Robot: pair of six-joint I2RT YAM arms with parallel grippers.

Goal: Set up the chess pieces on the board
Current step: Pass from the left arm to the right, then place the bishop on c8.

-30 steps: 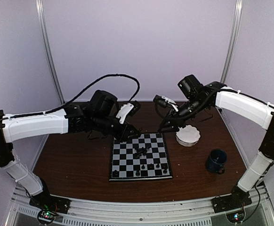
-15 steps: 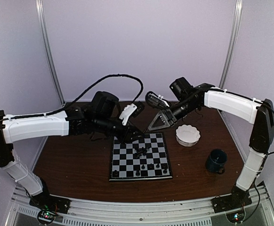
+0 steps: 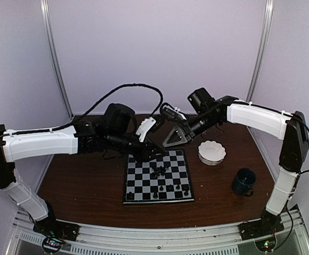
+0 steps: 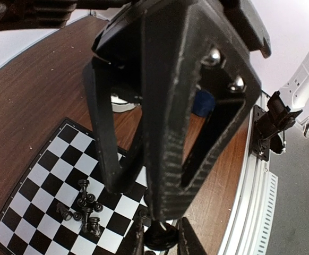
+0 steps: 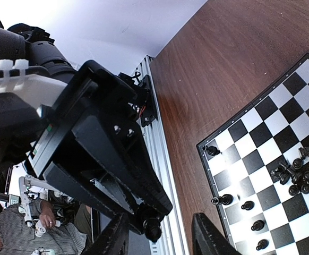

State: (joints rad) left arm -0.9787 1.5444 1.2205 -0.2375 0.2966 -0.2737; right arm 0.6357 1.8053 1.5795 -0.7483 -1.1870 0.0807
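The board (image 3: 144, 183) lies mid-table. A heap of toppled chess pieces (image 3: 157, 171) sits near its centre, and a few stand along its near edge (image 3: 155, 195). My left gripper (image 3: 153, 153) hovers over the board, shut on a black chess piece (image 4: 162, 234) that pokes out past its fingertips (image 4: 189, 245). My right gripper (image 3: 168, 142) meets it from the right. In the right wrist view the right gripper (image 5: 160, 234) is open with that piece (image 5: 152, 228) between its fingers, a gap showing on each side.
A white scalloped bowl (image 3: 212, 152) stands right of the board's far corner. A dark blue mug (image 3: 243, 181) is nearer, at the right. The aluminium rail (image 3: 160, 234) runs along the table's near edge. Grey walls enclose the back and sides.
My right gripper has shifted a little left and turned, and now straddles the held piece. The left gripper has barely shifted and keeps its hold.
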